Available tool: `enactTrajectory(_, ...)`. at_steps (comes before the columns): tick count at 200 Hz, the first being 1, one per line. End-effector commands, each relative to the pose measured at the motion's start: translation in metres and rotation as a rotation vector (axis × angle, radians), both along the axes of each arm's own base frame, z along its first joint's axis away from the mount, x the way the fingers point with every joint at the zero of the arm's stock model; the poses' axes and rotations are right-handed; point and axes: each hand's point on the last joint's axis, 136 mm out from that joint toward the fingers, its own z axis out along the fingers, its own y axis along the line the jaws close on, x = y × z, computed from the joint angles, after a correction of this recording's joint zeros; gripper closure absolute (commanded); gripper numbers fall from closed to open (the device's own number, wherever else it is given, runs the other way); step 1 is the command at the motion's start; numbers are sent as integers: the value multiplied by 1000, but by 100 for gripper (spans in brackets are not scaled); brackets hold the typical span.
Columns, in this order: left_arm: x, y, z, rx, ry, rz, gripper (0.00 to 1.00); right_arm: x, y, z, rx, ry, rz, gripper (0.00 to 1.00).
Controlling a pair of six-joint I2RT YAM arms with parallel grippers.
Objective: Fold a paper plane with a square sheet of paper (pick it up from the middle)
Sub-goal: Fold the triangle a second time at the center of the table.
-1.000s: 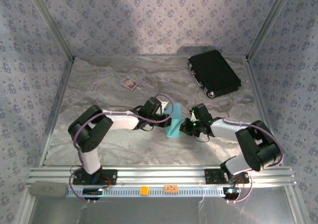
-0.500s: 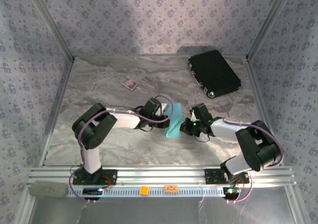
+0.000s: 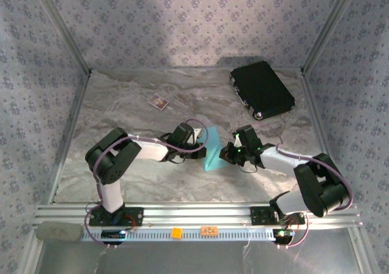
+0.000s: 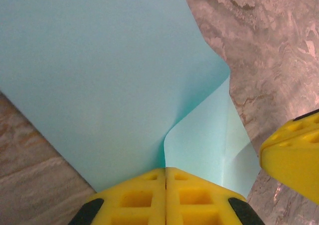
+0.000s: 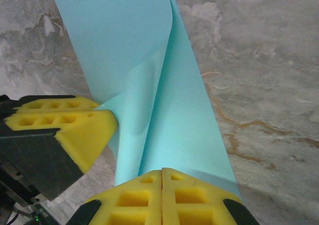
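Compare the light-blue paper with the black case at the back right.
Colour: the paper is light blue, the case black.
Pose: the paper is held curled over itself, pinched by the left fingers and the right fingers; the case lies flat on the table, untouched.
Size: from above, the paper looks smaller than the case.
Both have straight edges.

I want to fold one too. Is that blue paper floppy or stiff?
Probably floppy: the blue paper curls and bends between the left gripper and the right gripper. Likely light too, since two small pinches hold it. It looks thin, so it may crease easily.
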Motion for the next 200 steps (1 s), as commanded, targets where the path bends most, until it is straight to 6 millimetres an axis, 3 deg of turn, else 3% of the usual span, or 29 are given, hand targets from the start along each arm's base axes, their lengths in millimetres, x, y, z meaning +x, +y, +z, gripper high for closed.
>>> enactTrajectory(1,-10,1,8,-5,29,-11,94,-4,10,-2,53,26,3,91)
enactTrajectory(26,-8,-1,7,9,25,-20,93,-3,24,-1,65,24,61,92)
enactTrajectory(61,-6,-3,6,0,19,-16,93,-9,4,-29,-79,99,5,95)
enactTrajectory(98,-1,-4,16,-4,-19,-27,93,-19,-4,-43,-113,134,2,96)
enactTrajectory(146,7,-4,24,23,-68,-44,93,-18,-1,-40,-98,128,9,96)
enactTrajectory(200,8,0,20,39,-71,-36,92,-18,0,-40,-93,131,11,96)
